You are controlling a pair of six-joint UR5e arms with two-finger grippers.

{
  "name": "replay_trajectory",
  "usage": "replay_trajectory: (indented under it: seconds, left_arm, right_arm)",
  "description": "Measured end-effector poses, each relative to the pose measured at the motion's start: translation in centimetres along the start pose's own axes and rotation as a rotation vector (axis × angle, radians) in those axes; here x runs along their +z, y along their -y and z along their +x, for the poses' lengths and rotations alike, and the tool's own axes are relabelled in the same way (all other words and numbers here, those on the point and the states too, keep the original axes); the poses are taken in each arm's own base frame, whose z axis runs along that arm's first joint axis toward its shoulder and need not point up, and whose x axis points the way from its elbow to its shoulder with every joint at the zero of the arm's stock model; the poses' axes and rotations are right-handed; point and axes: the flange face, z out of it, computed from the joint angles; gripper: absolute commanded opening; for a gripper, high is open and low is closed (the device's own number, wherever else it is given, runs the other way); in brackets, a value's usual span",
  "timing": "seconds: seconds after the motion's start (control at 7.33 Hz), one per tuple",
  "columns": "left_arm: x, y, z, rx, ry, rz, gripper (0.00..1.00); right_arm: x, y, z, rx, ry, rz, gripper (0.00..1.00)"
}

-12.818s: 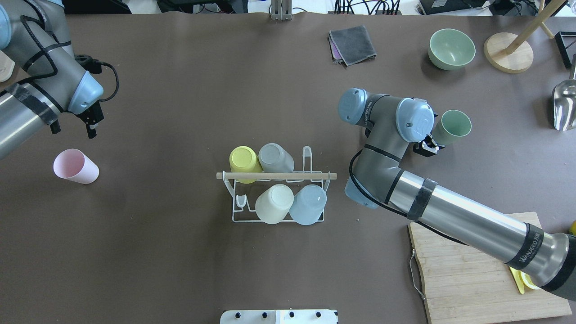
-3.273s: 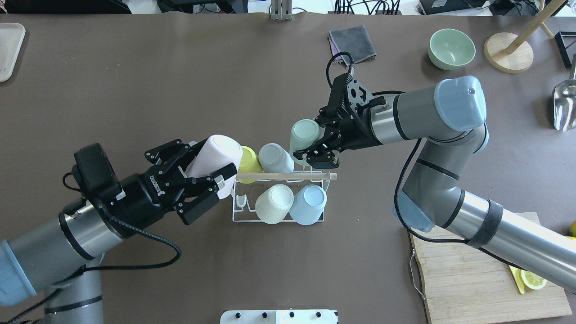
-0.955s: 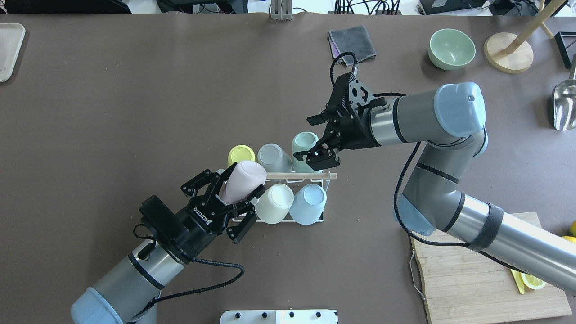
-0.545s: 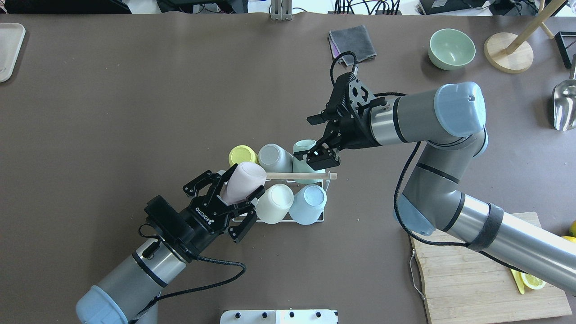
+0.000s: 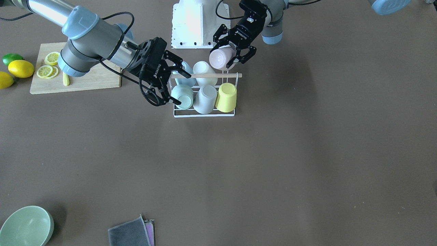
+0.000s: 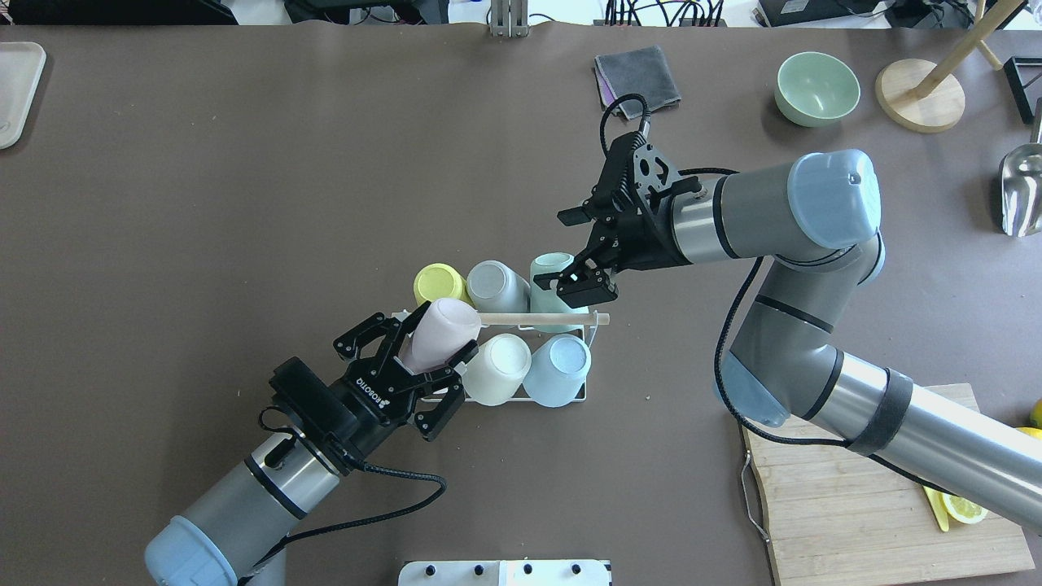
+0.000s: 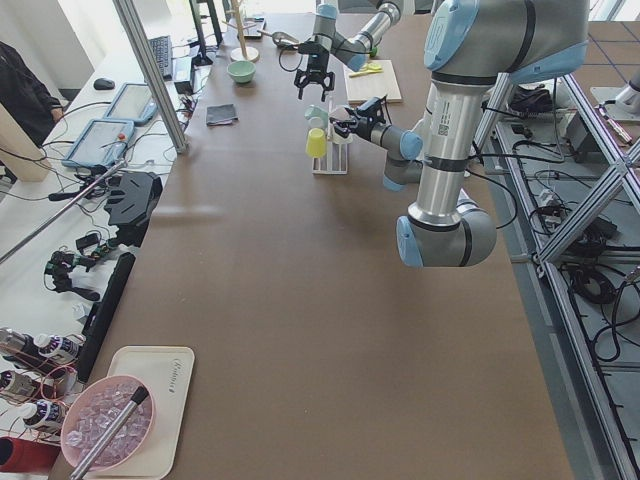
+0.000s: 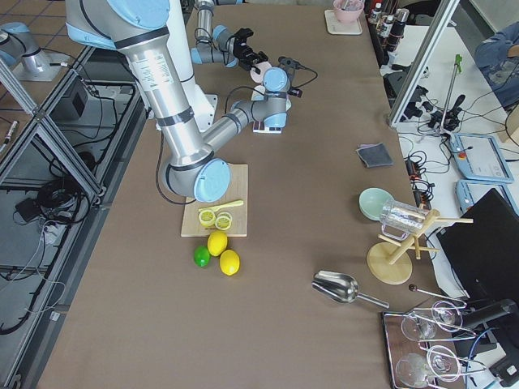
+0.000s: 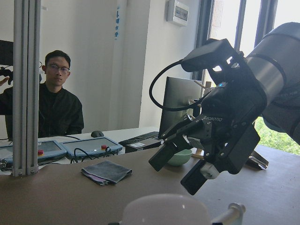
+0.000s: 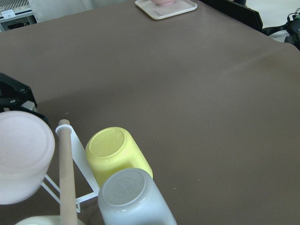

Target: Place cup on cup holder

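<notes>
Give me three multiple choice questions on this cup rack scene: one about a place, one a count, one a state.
1. Where is the pale pink plastic cup? A on the wooden cutting board; B in the left gripper at the white wire cup holder; C in the green bowl.
2. How many cups are at the holder, held one included? A three; B nine; C six.
3. The right gripper is: A open; B shut on the grey cloth; C out of view.
B: left fingers clasp it. C: yellow cup, grey cup, mint green cup, cream cup, light blue cup, plus pink. A: right fingers stand apart beside the mint green cup.
</notes>
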Motion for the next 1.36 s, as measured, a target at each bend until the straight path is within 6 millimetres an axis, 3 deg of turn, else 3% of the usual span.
replay_trajectory:
  seconds: [0.27,0.41,0.68,1.09,1.36]
  left_arm:
    - [0.0,-0.3,0.0,0.007,0.000,-0.004,0.52]
    - [0.0,-0.6,-0.1,0.035,0.002,-0.009,0.97]
    - [0.0,-0.9,-0.2,0.099,0.004,-0.009,0.98]
    - [-0.1,-0.7,-0.3,0.102,0.002,0.000,0.98]
    - [0.1,1.2,-0.5,0.087,0.000,0.029,0.98]
  right_arm:
    - [-0.5,0.8,0.2,0.008,-0.008,0.010,1.00]
    - [-0.9,1.1,0.4,0.027,-0.010,0.011,1.00]
    - [-2.9,3.2,0.9,0.075,-0.018,-0.029,1.00]
    - [-8.0,7.4,0.4,0.156,-0.047,-0.150,1.00]
    - [-13.2,8.4,3.6,0.263,-0.090,-0.241,1.00]
